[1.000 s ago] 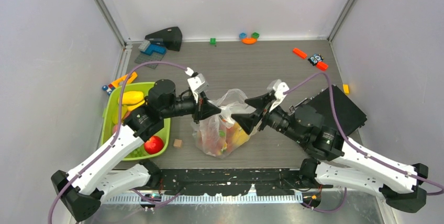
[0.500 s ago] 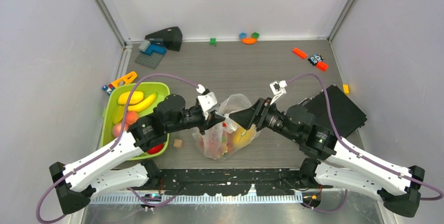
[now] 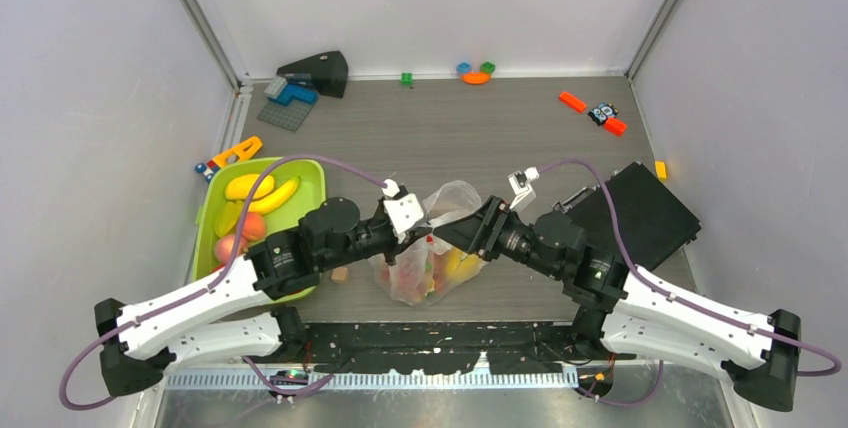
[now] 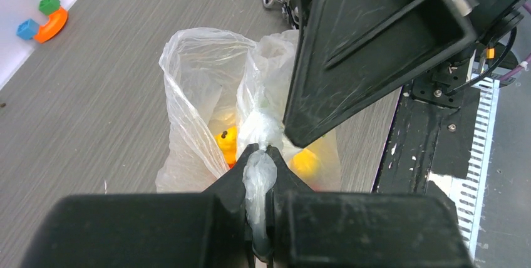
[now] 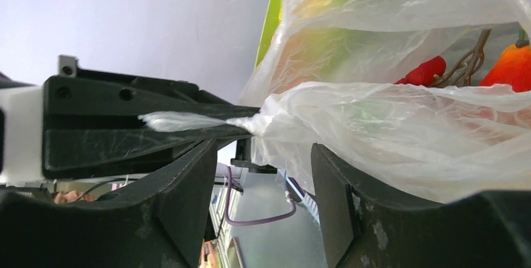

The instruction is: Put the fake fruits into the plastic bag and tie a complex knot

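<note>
The plastic bag (image 3: 428, 266) stands at the table's near middle, one handle loop (image 3: 452, 196) sticking up. Fake fruits show through it: orange ones (image 4: 226, 143) and a red strawberry (image 5: 426, 71). My left gripper (image 4: 263, 150) is shut on a twisted bunch of the bag's plastic (image 4: 260, 180). My right gripper (image 5: 263, 180) faces it tip to tip, open, its fingers (image 5: 188, 199) astride the bag's upper edge just beside the pinched bunch (image 5: 181, 121). More fake fruits, bananas (image 3: 262, 193) and a peach (image 3: 235, 246), lie in the lime-green tray (image 3: 312, 173). No knot shows.
A black box (image 3: 645, 210) lies at the right behind my right arm. A small brown cube (image 3: 340, 274) sits left of the bag. Toy bricks (image 3: 588, 108) and a black wedge (image 3: 318, 70) lie along the back wall, more bricks (image 3: 232, 156) behind the tray.
Both arms have dropped and drawn together over the bag. My left gripper carried its pinched plastic rightward. My right gripper came up against it and its jaws narrowed.
</note>
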`<state>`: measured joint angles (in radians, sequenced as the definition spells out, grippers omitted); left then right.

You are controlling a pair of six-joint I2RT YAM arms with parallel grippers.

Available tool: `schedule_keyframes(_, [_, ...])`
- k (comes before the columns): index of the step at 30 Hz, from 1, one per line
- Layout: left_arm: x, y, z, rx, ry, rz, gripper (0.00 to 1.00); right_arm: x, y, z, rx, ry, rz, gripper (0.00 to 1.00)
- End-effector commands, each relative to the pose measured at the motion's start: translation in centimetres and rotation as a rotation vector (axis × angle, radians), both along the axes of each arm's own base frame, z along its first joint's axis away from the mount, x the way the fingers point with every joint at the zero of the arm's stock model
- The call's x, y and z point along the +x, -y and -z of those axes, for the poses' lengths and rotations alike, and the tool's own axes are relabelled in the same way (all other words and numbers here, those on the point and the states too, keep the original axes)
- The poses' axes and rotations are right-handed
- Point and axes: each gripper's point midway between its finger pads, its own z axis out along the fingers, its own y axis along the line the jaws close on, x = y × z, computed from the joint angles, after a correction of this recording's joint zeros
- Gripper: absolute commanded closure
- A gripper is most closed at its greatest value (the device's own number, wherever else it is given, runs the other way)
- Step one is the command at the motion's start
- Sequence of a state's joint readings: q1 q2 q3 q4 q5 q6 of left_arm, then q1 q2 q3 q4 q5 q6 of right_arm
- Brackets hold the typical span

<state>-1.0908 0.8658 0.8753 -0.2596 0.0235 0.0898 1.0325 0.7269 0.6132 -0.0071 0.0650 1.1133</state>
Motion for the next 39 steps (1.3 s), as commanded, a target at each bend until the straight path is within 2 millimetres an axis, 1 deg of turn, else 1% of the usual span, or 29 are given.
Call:
schedule_keyframes(1, [0.3,0.1,-1.8,-0.052,0.078,-0.016,1.0,0.2,-1.1,-1.2,0.089,-0.029,-0.007,0.38])
schedule_keyframes(5, [-0.2,0.3,-1.8,-0.044,0.096,-0.002,1.0,0.4,-1.4,-0.4,0.092,-0.061,0.005,0.4])
schedule_keyframes(8, [-0.5,0.3,-1.5,-0.032,0.115,0.002,1.0,0.7,-1.4,-0.1,0.1,-0.071,0.02,0.41])
schedule_keyframes(11, [-0.8,0.2,-1.3,-0.03,0.137,0.002,1.0,0.8,-1.3,0.3,0.118,-0.094,0.029,0.46])
schedule_keyframes(12, [-0.8,0.2,-1.3,-0.031,0.142,-0.003,1.0,0.8,-1.3,0.2,0.131,-0.094,0.032,0.47])
schedule_keyframes(13, [-0.9,0.2,-1.2,-0.03,0.145,-0.005,1.0,0.9,-1.3,0.5,0.134,-0.106,0.037,0.47])
schedule_keyframes(17, [-1.1,0.4,-1.1,-0.031,0.152,-0.001,1.0,1.1,-0.9,0.7,0.165,-0.12,0.063,0.48])
schedule_keyframes(22, [-1.3,0.5,-0.9,-0.023,0.162,0.002,1.0,1.3,-0.5,1.6,0.199,-0.162,0.088,0.46])
schedule_keyframes(23, [-1.3,0.5,-0.8,-0.02,0.166,-0.001,1.0,1.3,-0.4,1.4,0.217,-0.159,0.09,0.45])
schedule_keyframes(30, [-1.6,0.7,-0.5,0.006,0.197,0.004,1.0,1.5,-0.1,1.4,0.251,-0.172,0.111,0.43])
schedule_keyframes(33, [-1.9,0.8,-0.5,0.014,0.212,0.013,1.0,1.6,-0.2,1.5,0.25,-0.179,0.113,0.42])
schedule_keyframes(39, [-2.4,1.4,-0.4,0.048,0.258,0.031,1.0,1.5,-1.1,1.7,0.242,-0.199,0.086,0.43])
